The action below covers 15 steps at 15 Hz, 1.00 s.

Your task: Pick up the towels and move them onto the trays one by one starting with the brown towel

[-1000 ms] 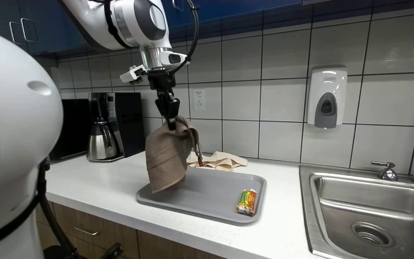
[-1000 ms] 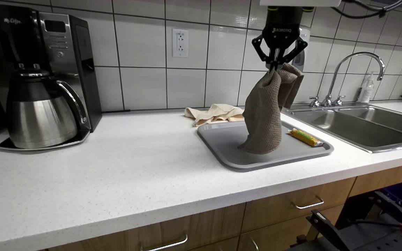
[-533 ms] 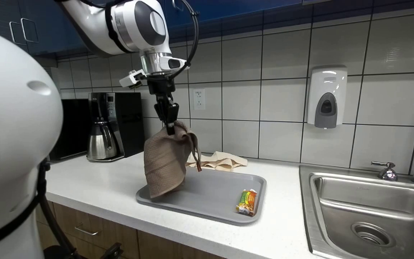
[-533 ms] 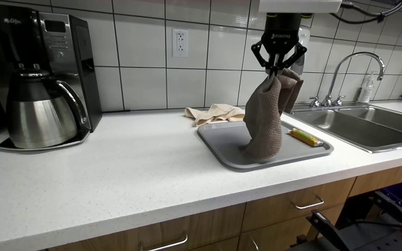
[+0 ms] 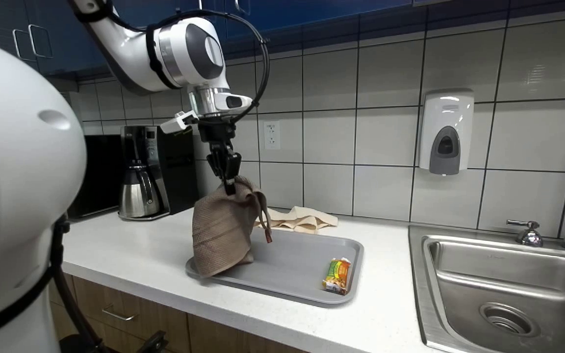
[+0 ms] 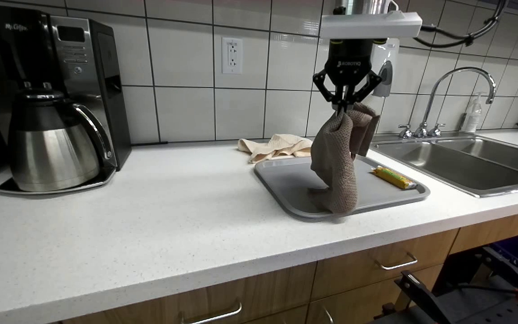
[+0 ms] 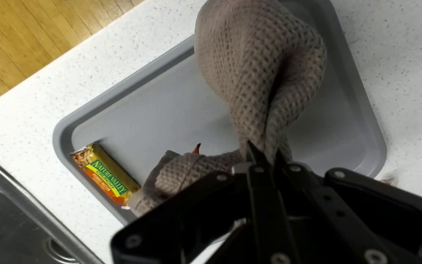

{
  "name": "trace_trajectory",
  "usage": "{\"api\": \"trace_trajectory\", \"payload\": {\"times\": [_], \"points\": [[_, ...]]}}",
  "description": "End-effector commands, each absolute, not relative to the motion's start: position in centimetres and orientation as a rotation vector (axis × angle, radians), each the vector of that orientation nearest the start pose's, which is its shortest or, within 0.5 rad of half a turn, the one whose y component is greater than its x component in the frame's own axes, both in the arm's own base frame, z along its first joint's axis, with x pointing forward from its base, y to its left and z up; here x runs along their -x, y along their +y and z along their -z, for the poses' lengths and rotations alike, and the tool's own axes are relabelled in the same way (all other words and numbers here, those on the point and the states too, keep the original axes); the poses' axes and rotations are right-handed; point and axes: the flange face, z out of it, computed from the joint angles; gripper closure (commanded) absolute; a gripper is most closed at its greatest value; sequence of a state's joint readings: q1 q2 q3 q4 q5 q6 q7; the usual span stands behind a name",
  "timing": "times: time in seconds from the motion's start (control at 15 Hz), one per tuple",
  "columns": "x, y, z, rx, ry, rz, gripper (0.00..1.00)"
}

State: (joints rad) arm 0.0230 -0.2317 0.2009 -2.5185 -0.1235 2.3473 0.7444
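Wrist view, and the gripper pinches a bunched fold of the brown towel, which hangs over the grey tray; whether its lower end touches, I can't tell. Farther out, a snack bar lies along one end, and in both exterior views there's the cream towel, rumpled on the counter behind the tray.
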Motion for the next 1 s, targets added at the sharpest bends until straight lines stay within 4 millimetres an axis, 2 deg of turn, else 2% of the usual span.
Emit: {"api": "trace_trajectory", "payload": {"times": [0.0,0.93], "points": [[-45.0,10.4,-35.7,3.176,0.713,0.187,0.99],[-47.0,10.7,-28.1,3.229,0.774,0.049,0.99]]}}
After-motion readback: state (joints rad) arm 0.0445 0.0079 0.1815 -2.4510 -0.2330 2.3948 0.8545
